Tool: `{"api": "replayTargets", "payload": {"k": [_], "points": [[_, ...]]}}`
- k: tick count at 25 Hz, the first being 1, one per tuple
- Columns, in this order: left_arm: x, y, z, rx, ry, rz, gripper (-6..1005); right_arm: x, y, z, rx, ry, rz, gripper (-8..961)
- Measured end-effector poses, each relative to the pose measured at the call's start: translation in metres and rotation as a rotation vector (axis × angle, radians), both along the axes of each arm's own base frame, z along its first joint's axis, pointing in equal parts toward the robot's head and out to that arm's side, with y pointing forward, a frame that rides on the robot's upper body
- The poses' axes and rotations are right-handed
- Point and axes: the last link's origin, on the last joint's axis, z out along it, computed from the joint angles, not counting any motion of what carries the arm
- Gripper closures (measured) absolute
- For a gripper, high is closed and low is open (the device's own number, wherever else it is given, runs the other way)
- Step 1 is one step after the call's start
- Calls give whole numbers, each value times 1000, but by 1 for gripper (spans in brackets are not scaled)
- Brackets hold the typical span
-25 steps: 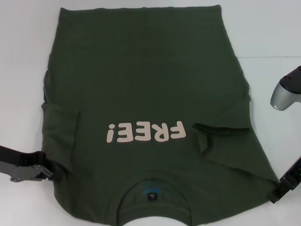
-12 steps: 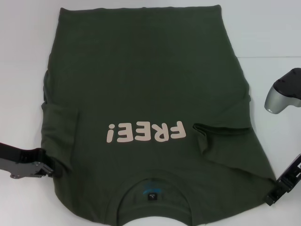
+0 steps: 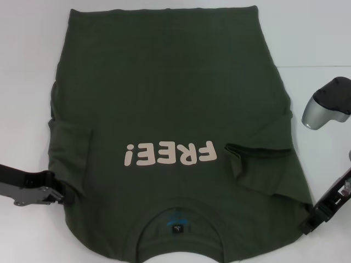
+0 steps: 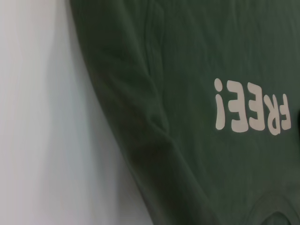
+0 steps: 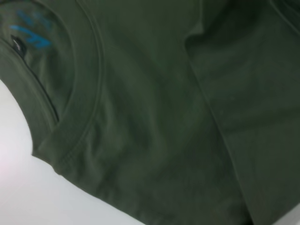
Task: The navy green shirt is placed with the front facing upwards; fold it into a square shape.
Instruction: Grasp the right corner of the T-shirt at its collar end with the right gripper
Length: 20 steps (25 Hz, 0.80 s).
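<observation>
The navy green shirt (image 3: 164, 93) lies flat on the white table (image 3: 27, 66), front up, with its pale "FREE!" print (image 3: 169, 154) upside down to me. Its collar (image 3: 178, 219) and small tag (image 3: 176, 228) are nearest me. Both short sleeves are folded in over the body, one at the left sleeve (image 3: 68, 148) and one at the right sleeve (image 3: 260, 164). My left gripper (image 3: 55, 193) is at the shirt's left shoulder edge. My right gripper (image 3: 308, 223) reaches the right shoulder edge. The left wrist view shows the shirt (image 4: 197, 56) side and print (image 4: 252, 112); the right wrist view shows the collar (image 5: 79, 122).
A silver and black joint of my right arm (image 3: 323, 107) hangs above the table to the right of the shirt. Bare white table surrounds the shirt on the left, right and far sides.
Both grippers have moved inward toward the shirt's shoulders, the right one up and to the left. The right arm's silver joint has drifted left. The shirt's right shoulder edge has moved inward.
</observation>
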Motion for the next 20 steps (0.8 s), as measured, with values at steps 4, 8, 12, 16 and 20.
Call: {"api": "replayTargets", "payload": {"k": [4,8,12,16,20], "points": [[0,0,0,1,-1,-2,952,-3,1,-1,5,20,5,379],[0,0,0,1,-1,-3,951,-5,2,-2,6,25,13,386],[0,0,-1,1,-1,-4,951,-8,4,-3,18,56,16,393],[0,0,-1,3,0,-5,951,-12,5,-2,36,115,8,393],[0,1,-1,5,1,-5,950,-16,4,-4,32,155,-2,393]]}}
